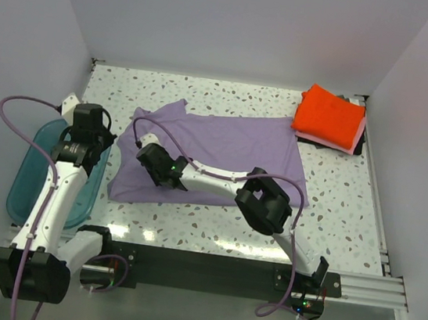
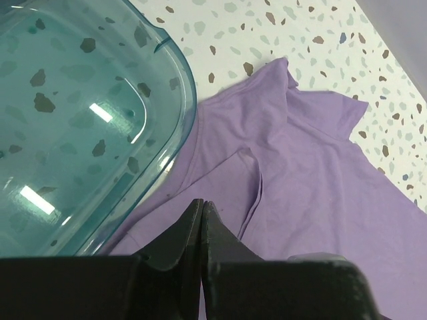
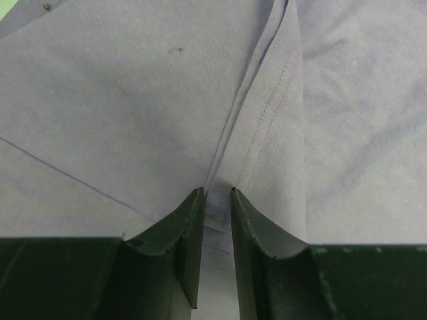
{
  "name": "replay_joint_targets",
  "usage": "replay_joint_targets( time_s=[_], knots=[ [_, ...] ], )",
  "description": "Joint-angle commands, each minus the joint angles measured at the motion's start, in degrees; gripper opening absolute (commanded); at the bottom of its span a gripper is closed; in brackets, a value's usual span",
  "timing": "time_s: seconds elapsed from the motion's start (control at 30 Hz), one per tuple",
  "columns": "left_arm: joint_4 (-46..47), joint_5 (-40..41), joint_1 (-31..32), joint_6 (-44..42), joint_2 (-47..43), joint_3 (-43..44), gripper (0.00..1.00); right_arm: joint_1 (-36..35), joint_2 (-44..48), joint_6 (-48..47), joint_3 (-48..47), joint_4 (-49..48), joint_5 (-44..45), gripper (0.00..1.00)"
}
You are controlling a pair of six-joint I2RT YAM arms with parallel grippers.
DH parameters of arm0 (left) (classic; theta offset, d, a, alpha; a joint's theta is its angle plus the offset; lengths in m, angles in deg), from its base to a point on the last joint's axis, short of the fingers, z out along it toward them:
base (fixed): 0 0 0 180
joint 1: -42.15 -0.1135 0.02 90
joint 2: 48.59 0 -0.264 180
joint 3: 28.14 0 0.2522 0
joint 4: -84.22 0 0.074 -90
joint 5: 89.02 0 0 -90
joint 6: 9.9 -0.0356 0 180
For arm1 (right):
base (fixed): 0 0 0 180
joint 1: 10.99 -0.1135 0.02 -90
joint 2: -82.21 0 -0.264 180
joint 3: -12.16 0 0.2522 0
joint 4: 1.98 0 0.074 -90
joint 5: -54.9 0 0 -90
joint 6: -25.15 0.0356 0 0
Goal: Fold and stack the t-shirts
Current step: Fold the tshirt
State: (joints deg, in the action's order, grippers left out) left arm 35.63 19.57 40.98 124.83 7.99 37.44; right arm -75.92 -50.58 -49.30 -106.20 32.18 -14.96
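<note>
- Your right hand sits low on the left part of the lavender t-shirt. Its jaws stand only narrowly apart, and a raised fold of the cloth runs straight into the gap. I cannot tell whether they actually pinch it.
- Your left hand is closed on nothing and hangs by the far-right rim of the teal tub.
- The lavender t-shirt lies spread across the middle of the tabletop, its long axis running left to right. From the right hand, most of the cloth stretches away to the right and far side.
- The fold lies roughly in line with the right hand's fingers, so in my judgement any pull should go across it.
- The left hand is near the shirt's left edge, so it is well placed to pin that end.
- The orange-red t-shirt tops the stack in the far right corner, well apart from both hands.
- The right arm covers the shirt's near middle, and I cannot tell whether its left edge runs under the tub or only touches it. Only slivers of the pink and dark shirts show under the orange-red one.
</note>
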Motion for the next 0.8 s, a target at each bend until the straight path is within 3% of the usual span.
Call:
replay_joint_targets(
  time_s=[0.0, 0.27, 0.77],
  knots=[
    [2.57, -0.4, -0.68, -1.4, -0.77, 0.04, 0.06, -0.73, 0.08, -0.7, 0.27, -0.54, 2.27, 0.27],
    [2.31, -0.31, -0.94, -1.58, -0.68, 0.57, 0.06, -1.17, -0.71, -1.4, 0.27, -0.72, 3.76, 0.29],
    [1.87, -0.22, -1.2, -1.75, -1.12, 1.62, 0.06, -1.34, 0.43, -2.1, -0.26, -2.21, 5.87, 0.09]
  ],
)
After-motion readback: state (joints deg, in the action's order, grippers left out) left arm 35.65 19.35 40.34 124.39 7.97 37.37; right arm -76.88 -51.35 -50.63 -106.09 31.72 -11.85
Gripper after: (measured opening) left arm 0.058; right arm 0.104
